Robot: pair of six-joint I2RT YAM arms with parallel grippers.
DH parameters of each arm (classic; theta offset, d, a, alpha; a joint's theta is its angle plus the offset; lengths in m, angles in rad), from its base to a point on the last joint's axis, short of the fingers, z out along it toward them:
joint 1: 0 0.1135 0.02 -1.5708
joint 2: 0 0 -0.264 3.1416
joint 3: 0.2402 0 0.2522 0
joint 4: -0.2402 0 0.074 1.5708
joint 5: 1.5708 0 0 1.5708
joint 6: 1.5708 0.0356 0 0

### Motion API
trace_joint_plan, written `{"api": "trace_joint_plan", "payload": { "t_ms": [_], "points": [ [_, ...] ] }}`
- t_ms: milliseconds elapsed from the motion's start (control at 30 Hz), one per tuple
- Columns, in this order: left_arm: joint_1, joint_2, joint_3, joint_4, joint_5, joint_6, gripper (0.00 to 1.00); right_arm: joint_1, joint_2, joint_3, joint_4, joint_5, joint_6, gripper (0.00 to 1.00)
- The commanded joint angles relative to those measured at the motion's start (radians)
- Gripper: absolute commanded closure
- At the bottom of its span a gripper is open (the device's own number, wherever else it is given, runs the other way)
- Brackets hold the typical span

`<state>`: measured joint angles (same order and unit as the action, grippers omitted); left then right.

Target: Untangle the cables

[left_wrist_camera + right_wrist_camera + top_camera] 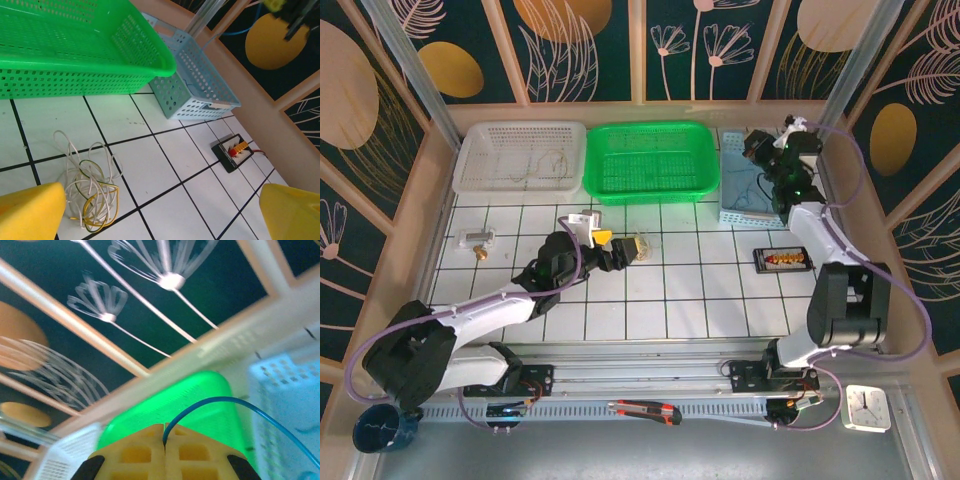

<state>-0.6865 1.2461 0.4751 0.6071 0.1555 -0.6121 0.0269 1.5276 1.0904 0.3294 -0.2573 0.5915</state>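
Cables (90,185), white and tan, lie in a loose tangled clump on the white tiled table (165,165), a little in front of the green basket (75,80). The left gripper (162,200) hovers well above the tiles with its jaws spread wide, and its yellow fingers (30,212) sit in the two bottom corners of the left wrist view. The clump lies between them but far nearer the left-hand finger, just beside its tip; I cannot tell whether the two touch. From above, the same clump shows just beyond the gripper's tips, near the middle of the table.

The right gripper (164,435) is raised at the far right, over the pale blue basket (745,215). Its jaws are pressed together, pinching a blue cable (235,402) in the seam between the fingers. That cable rises out of the seam, arcs over and runs down to the right. A thin tan strand (555,157) lies inside the white basket (470,182) at the far left.
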Motion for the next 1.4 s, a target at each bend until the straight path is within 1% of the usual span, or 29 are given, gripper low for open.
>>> {"api": "trace_joint_plan", "payload": {
  "t_ms": [0,100,200,267,300,333,433,600,700,833,967,1167,1267,1367],
  "points": [
    [-0.001,-0.019,0.027,-0.025,-0.002,-0.018,0.01,-0.027,0.054,0.011,0.08,0.069,-0.026,1.0],
    [-0.002,-0.025,0.021,-0.026,-0.006,-0.022,0.01,-0.041,0.105,0.053,0.078,0.09,-0.043,1.0],
    [-0.001,-0.032,0.018,-0.026,-0.012,-0.026,0.01,-0.049,0.147,0.097,0.064,0.142,-0.068,1.0],
    [-0.001,-0.033,0.018,-0.026,-0.017,-0.026,0.01,-0.054,0.18,0.136,0.014,0.159,-0.078,0.7],
    [-0.002,-0.033,0.017,-0.026,-0.018,-0.027,0.01,-0.055,0.193,0.15,-0.009,0.155,-0.083,0.51],
    [-0.001,-0.034,0.017,-0.027,-0.022,-0.026,0.01,-0.055,0.197,0.154,-0.022,0.142,-0.087,0.43],
    [-0.001,-0.034,0.011,-0.027,-0.034,-0.029,0.01,-0.053,0.155,0.088,0.022,0.096,-0.081,0.33],
    [-0.002,-0.033,0.0,-0.029,-0.059,-0.028,0.01,-0.041,0.049,-0.034,0.09,0.021,-0.045,0.32],
    [-0.002,-0.033,0.001,-0.031,-0.065,-0.024,0.01,-0.027,-0.008,-0.082,0.098,0.005,-0.036,0.33],
    [-0.002,-0.038,0.002,-0.044,-0.087,-0.024,0.01,0.015,-0.077,-0.138,0.11,-0.036,-0.011,0.34],
    [-0.002,-0.045,0.004,-0.061,-0.118,-0.035,0.01,0.115,-0.131,-0.169,0.075,-0.035,-0.035,0.34],
    [0.004,-0.059,0.028,-0.129,-0.162,-0.051,0.01,0.299,-0.176,-0.229,0.029,-0.021,-0.082,0.35],
    [0.026,-0.063,0.046,-0.162,-0.162,-0.061,0.01,0.384,-0.17,-0.247,-0.003,-0.008,-0.107,0.36],
    [0.074,-0.071,0.046,-0.175,-0.137,-0.107,0.01,0.462,-0.151,-0.258,-0.039,0.012,-0.138,0.37]
  ]
}}
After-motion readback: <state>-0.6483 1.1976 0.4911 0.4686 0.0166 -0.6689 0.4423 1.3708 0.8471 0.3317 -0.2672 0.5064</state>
